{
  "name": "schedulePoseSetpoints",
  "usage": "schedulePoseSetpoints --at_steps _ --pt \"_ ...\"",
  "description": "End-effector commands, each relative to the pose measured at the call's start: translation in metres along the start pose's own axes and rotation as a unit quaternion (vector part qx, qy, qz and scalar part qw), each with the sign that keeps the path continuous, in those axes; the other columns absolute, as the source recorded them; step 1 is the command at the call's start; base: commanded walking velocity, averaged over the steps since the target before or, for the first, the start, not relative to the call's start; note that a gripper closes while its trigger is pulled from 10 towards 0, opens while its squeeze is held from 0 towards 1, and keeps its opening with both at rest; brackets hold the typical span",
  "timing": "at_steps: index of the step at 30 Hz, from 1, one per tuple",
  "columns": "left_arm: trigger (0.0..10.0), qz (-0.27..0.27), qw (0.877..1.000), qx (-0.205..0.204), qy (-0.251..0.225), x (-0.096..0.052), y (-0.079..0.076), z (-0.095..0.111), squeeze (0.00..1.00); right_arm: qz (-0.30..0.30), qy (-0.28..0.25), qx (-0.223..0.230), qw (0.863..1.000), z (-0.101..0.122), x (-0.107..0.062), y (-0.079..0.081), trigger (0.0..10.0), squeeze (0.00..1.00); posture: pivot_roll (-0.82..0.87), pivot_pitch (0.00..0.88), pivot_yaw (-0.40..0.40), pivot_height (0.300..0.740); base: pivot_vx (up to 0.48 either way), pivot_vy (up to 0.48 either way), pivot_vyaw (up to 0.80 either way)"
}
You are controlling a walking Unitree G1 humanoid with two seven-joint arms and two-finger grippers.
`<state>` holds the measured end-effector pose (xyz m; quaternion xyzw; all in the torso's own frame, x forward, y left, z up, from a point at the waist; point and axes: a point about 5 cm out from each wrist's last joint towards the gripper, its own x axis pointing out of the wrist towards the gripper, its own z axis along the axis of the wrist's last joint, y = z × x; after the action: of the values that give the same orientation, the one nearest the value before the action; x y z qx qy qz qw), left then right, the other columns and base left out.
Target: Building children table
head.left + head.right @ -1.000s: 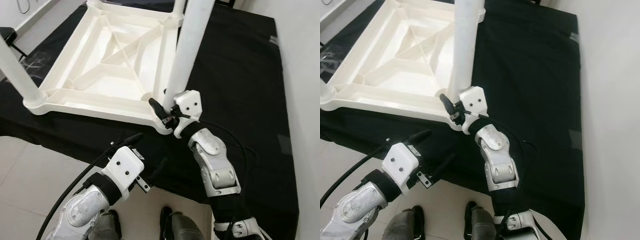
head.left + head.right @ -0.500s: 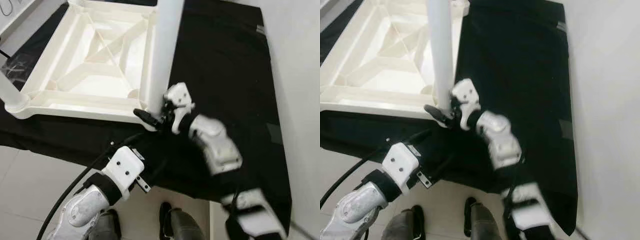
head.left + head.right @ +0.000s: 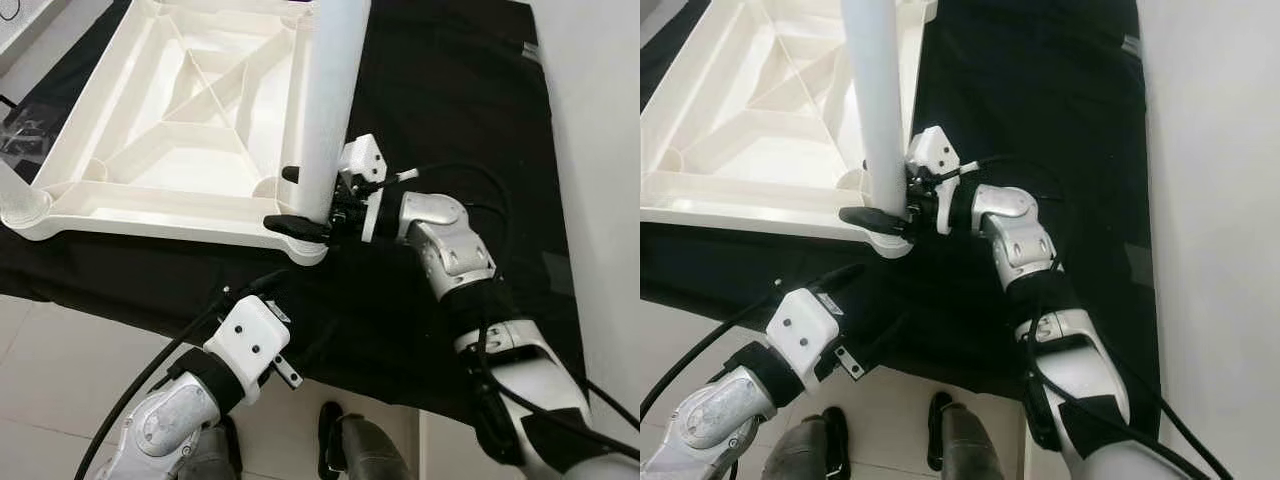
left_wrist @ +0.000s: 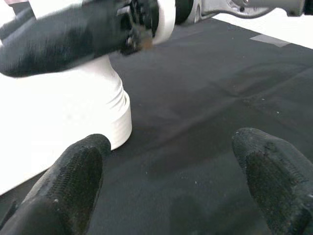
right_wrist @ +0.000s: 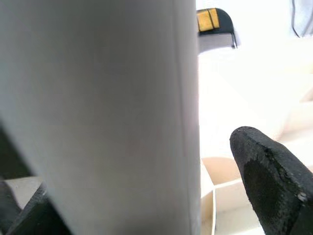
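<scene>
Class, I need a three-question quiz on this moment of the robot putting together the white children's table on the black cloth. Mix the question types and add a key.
1. True or false: the tabletop lies upside down on the black cloth.
2. Which gripper has its fingers around the base of the table leg at the near corner: A) left gripper, B) right gripper, C) both?
3. Fill in: the left gripper is over the cloth in front of the table with its fingers ____.

Key: 1 true; 2 B; 3 open.
</scene>
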<state>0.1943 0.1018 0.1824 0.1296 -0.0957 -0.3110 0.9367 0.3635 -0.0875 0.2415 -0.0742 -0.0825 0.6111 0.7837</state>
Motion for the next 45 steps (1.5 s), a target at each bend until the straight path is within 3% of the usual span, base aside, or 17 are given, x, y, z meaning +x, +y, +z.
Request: schedulePoseSetpoints --at_steps 1,8,9,11,12,13,25,30,31,32,33,34,35,36,37,39,45 --pt "10.0 -0.016 1.000 -0.003 0.006 -0.002 -0.006 -0.001 0.00 0.004 -0.011 0.004 1.000 0.000 -0.005 -0.001 10.0 0.00 0.14 0.296 -0.126 0.740 0.000 0.000 0.00" --pt "10.0 -0.019 1.000 -0.003 0.009 -0.002 -0.006 -0.002 0.00 0.000 -0.026 0.026 0.999 -0.001 -0.021 -0.010 10.0 0.00 0.13 0.296 -0.121 0.740 0.000 0.000 0.00" --pt "10.0 -0.020 1.000 -0.003 0.009 -0.002 -0.007 -0.002 0.00 -0.001 -0.024 0.027 0.999 -0.003 -0.023 -0.011 8.8 0.00 0.13 0.295 -0.120 0.740 0.000 0.000 0.00" --pt "10.0 -0.021 1.000 -0.003 0.010 -0.002 -0.007 -0.002 0.00 0.000 -0.024 0.028 0.999 -0.003 -0.024 -0.010 8.8 0.00 0.13 0.295 -0.120 0.740 0.000 0.000 0.00" --pt "10.0 -0.022 1.000 -0.003 0.010 -0.002 -0.007 -0.002 0.00 0.003 -0.024 0.029 0.999 -0.004 -0.025 -0.010 2.4 0.00 0.13 0.295 -0.117 0.740 0.000 0.000 0.00" --pt "10.0 -0.023 1.000 -0.004 0.009 -0.002 -0.007 -0.002 0.00 0.005 -0.026 0.030 0.999 -0.004 -0.026 -0.009 0.0 0.00 0.13 0.295 -0.117 0.740 0.000 0.000 0.00" --pt "10.0 -0.026 1.000 -0.001 0.012 -0.002 -0.008 -0.003 0.00 -0.003 -0.043 0.036 0.998 -0.009 -0.035 -0.010 0.0 0.00 0.13 0.293 -0.115 0.740 0.000 0.000 0.00" --pt "10.0 -0.027 1.000 0.000 0.012 -0.002 -0.008 -0.003 0.00 -0.099 0.014 0.023 0.995 -0.031 -0.041 -0.004 0.0 0.00 0.13 0.289 -0.126 0.740 0.000 0.000 0.00" --pt "10.0 -0.026 1.000 0.000 0.012 -0.003 -0.007 -0.003 0.00 -0.239 0.055 0.035 0.969 -0.049 -0.041 -0.004 0.0 0.00 0.12 0.287 -0.141 0.740 0.000 0.000 0.00" --pt "10.0 -0.026 1.000 0.000 0.012 -0.003 -0.007 -0.003 0.00 -0.239 0.055 0.035 0.969 -0.049 -0.041 -0.004 0.0 0.00 0.12 0.287 -0.141 0.740 0.000 0.000 0.00" --pt "10.0 -0.025 1.000 0.000 0.013 -0.004 -0.007 -0.003 0.00 -0.339 0.084 0.038 0.936 -0.062 -0.045 -0.003 0.0 0.00 0.12 0.287 -0.141 0.740 0.000 0.000 0.00" --pt "10.0 -0.024 1.000 -0.002 0.013 -0.004 -0.006 -0.003 0.00 -0.431 0.130 0.052 0.892 -0.081 -0.057 0.014 0.0 0.00 0.10 0.295 -0.133 0.740 0.000 0.000 0.00" --pt "10.0 -0.024 1.000 -0.002 0.013 -0.004 -0.006 -0.003 0.00 -0.431 0.130 0.052 0.892 -0.081 -0.057 0.014 0.0 0.00 0.10 0.295 -0.133 0.740 0.000 0.000 0.00" --pt "10.0 -0.027 1.000 -0.003 0.014 -0.004 -0.007 -0.005 0.00 -0.454 0.172 0.054 0.873 -0.097 -0.063 0.040 0.0 0.00 0.10 0.287 -0.124 0.740 0.000 0.000 0.00" --pt "10.0 -0.027 1.000 -0.003 0.014 -0.004 -0.007 -0.005 0.00 -0.454 0.172 0.054 0.873 -0.097 -0.063 0.040 0.0 0.00 0.10 0.287 -0.124 0.740 0.000 0.000 0.00" --pt "10.0 -0.038 0.999 -0.009 0.012 -0.002 -0.010 -0.006 0.00 -0.451 0.193 0.048 0.870 -0.102 -0.064 0.062 0.0 0.00 0.09 0.268 -0.118 0.740 0.000 0.000 0.00" --pt "10.0 -0.043 0.999 -0.011 0.009 0.001 -0.012 -0.006 0.00 -0.431 0.183 0.041 0.883 -0.097 -0.052 0.060 0.0 0.00 0.10 0.261 -0.118 0.740 0.000 0.000 0.00"
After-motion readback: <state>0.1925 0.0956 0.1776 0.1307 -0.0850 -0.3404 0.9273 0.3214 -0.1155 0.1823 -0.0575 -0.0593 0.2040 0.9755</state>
